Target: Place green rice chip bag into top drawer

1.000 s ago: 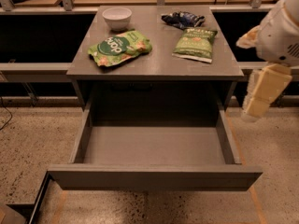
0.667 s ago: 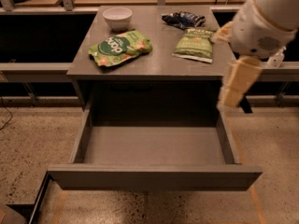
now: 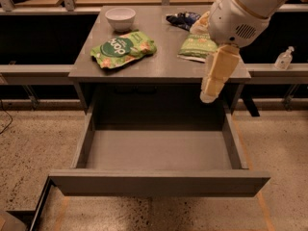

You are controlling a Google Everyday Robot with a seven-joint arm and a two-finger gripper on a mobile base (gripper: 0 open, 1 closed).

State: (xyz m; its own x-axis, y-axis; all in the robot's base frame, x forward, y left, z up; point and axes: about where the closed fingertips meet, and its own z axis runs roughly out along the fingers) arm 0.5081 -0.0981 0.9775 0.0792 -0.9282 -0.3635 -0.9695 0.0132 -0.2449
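The green rice chip bag (image 3: 122, 48) lies flat on the left half of the grey table (image 3: 163, 69), just in front of a white bowl. The top drawer (image 3: 159, 183) is pulled wide open below the table, and its inside is bare. My gripper (image 3: 211, 83) hangs point-down from the white arm at the table's right front corner, above the drawer's back right part. It is well to the right of the green bag, not touching it, and holds nothing.
A white bowl (image 3: 120, 17) stands at the back left of the table. A paler olive-green bag (image 3: 196, 47) lies at the right, partly behind my arm, with a small dark blue bag (image 3: 182, 19) behind it. A clear bottle (image 3: 284, 57) stands on the right ledge.
My arm has swung left, from beside the table's right side to its right front corner. The bags and the drawer have not moved.
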